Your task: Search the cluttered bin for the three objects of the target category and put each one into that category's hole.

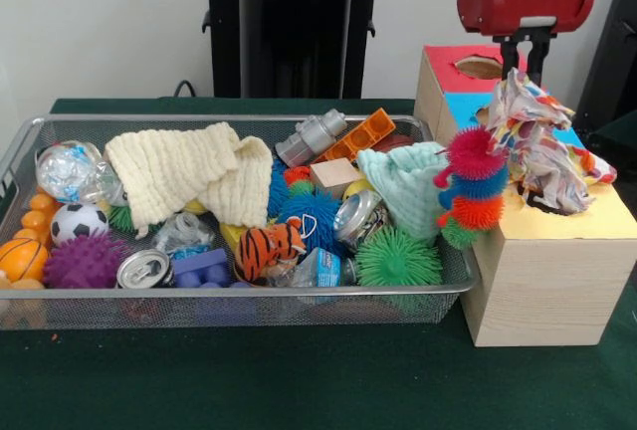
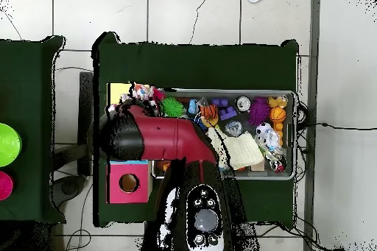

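One printed cloth (image 1: 542, 141) hangs bunched from your gripper (image 1: 520, 80) — jaws pinching its top; its long axis drops straight down; its tail drapes over the wooden box (image 1: 547, 271), directly above the yellow-surround hole (image 1: 542, 206); lower straight — no sideways shift.

front: low, close, facing robot | overhead: high, straight down | shared: bin (image 1: 20, 146) (image 2: 291, 97)
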Controlling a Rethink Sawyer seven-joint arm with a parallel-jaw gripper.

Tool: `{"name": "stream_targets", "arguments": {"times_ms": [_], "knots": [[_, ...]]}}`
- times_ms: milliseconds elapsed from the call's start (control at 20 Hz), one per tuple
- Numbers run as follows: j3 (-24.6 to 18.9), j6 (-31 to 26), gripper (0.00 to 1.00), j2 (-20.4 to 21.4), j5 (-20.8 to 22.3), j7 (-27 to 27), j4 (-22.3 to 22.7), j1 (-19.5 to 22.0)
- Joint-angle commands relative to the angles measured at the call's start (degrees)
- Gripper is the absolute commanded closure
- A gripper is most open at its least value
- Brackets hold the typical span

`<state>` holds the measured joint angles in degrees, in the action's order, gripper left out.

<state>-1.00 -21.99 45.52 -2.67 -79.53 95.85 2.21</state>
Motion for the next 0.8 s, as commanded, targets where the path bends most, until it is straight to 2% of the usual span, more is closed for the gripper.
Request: {"name": "stream_targets", "arguments": {"times_ms": [50, 400, 800], "knots": [[0.1, -0.2, 1.0, -2.4, -1.8, -12.9, 2.7, 1.8], [-0.5, 4.6, 1.0, -4.1, -3.2, -15.7, 4.0, 2.4], [0.7, 8.2, 1.0, -5.1, -6.6, -18.7, 4.6, 0.5]]}}
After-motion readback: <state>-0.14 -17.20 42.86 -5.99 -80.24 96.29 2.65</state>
